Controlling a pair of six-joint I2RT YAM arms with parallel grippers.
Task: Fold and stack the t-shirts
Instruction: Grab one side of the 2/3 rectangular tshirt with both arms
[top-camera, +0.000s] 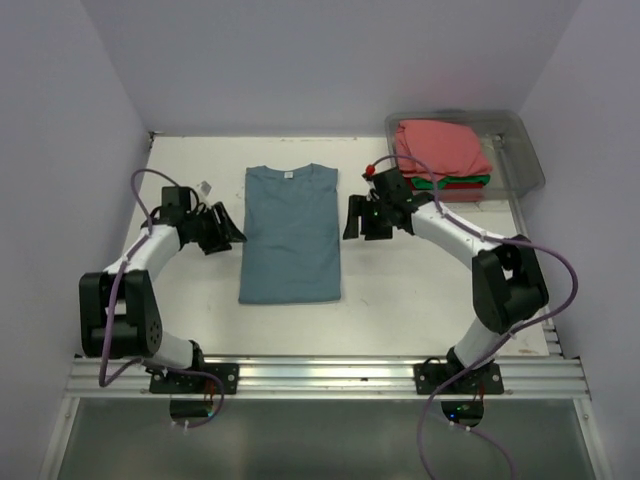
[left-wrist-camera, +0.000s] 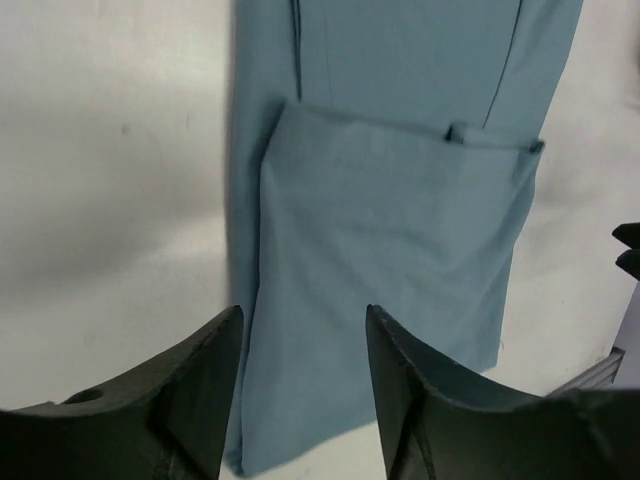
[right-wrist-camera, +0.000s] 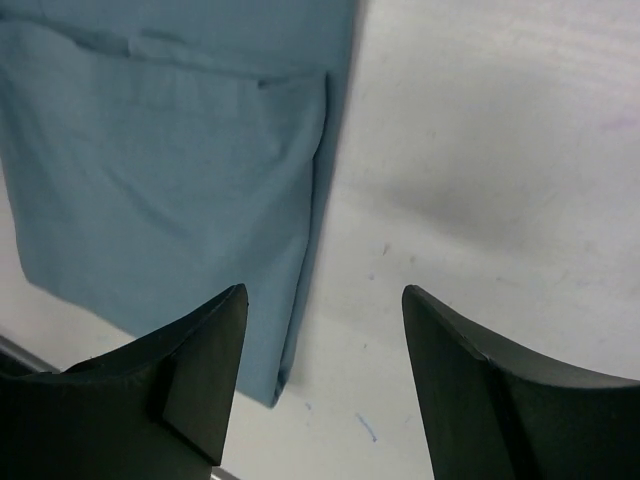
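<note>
A slate-blue t-shirt (top-camera: 291, 233) lies flat in the middle of the table, sleeves folded in, forming a long rectangle with the collar at the far end. It also shows in the left wrist view (left-wrist-camera: 400, 240) and the right wrist view (right-wrist-camera: 170, 180). My left gripper (top-camera: 228, 228) is open and empty just left of the shirt's left edge. My right gripper (top-camera: 354, 218) is open and empty just right of its right edge. Folded salmon-pink (top-camera: 440, 146), green (top-camera: 425, 183) and red (top-camera: 462, 190) t-shirts are stacked at the back right.
The stack sits in a clear plastic bin (top-camera: 522, 152) at the table's back right corner. A small white tag is attached to the left gripper. White walls close in the table (top-camera: 400, 290) on three sides.
</note>
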